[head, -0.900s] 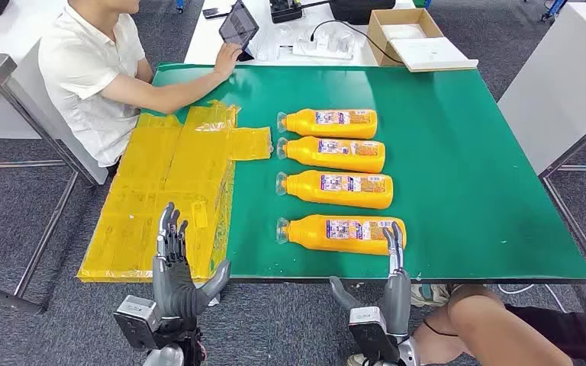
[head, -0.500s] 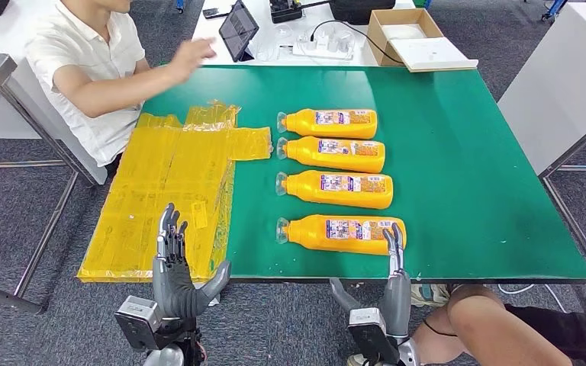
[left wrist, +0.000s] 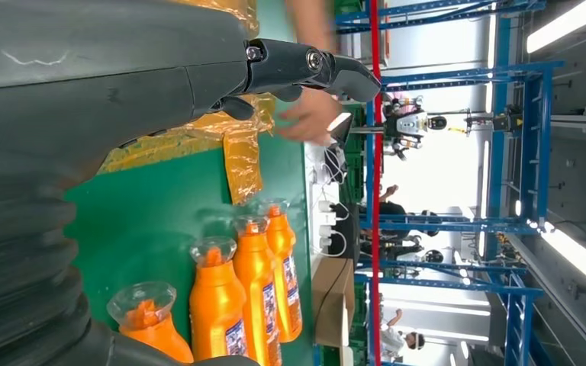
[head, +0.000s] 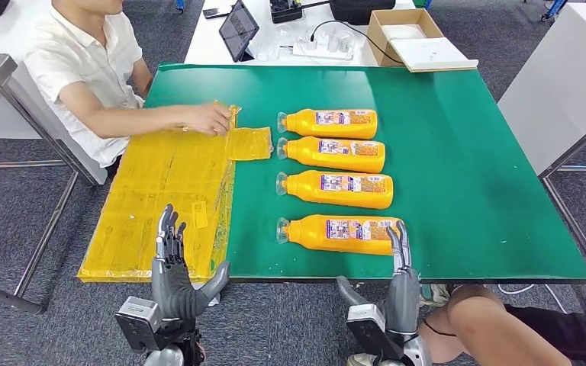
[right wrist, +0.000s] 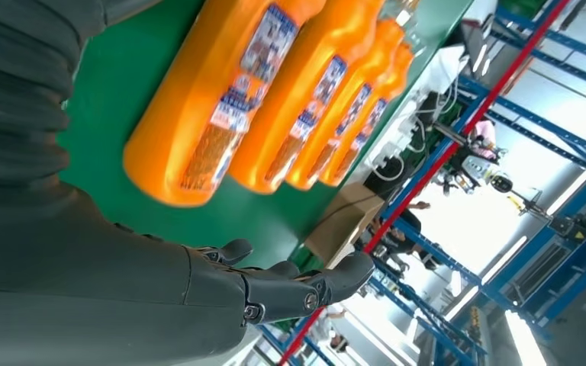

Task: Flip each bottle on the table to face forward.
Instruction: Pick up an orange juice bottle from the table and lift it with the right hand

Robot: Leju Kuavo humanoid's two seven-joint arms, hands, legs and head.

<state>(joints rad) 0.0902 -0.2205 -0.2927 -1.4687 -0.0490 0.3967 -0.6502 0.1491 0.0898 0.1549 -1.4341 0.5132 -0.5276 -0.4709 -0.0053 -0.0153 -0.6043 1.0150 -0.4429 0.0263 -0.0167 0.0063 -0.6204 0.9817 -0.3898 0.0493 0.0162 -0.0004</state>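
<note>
The right hand point(head: 401, 268) rises at the lower centre-right of the head view, fingers straight and apart, holding nothing; its fingertips point(head: 399, 231) lie at the base end of the nearest bottle point(head: 341, 233), though actual contact cannot be told. In the right wrist view the same hand point(right wrist: 275, 286) stretches out flat with nothing in it, beside the bottle's blurred orange base point(right wrist: 198, 145).

The left hand point(head: 174, 267) stands at the lower left of the head view, spread and empty, over the near edge of the yellow plastic sheet point(head: 160, 206). In the left wrist view its dark fingers point(left wrist: 305, 69) extend straight, gripping nothing.

Four orange bottles lie on their sides in a column in the middle of the green table point(head: 473, 152), clear caps toward the left of the frame and labels facing up. Above the nearest one come the second bottle point(head: 336, 188), the third bottle point(head: 332, 153) and the farthest bottle point(head: 328, 123), close together but apart.

To the left, the yellow sheet covers the table's left edge. A person in a white shirt point(head: 76, 69) sits at the upper left, one hand point(head: 210, 118) moving above the sheet's far corner. At the top of the frame, a tablet point(head: 238, 29) and a cardboard box point(head: 412, 34) sit on a white table. Another person's bare knee point(head: 496, 328) is at the lower right.
</note>
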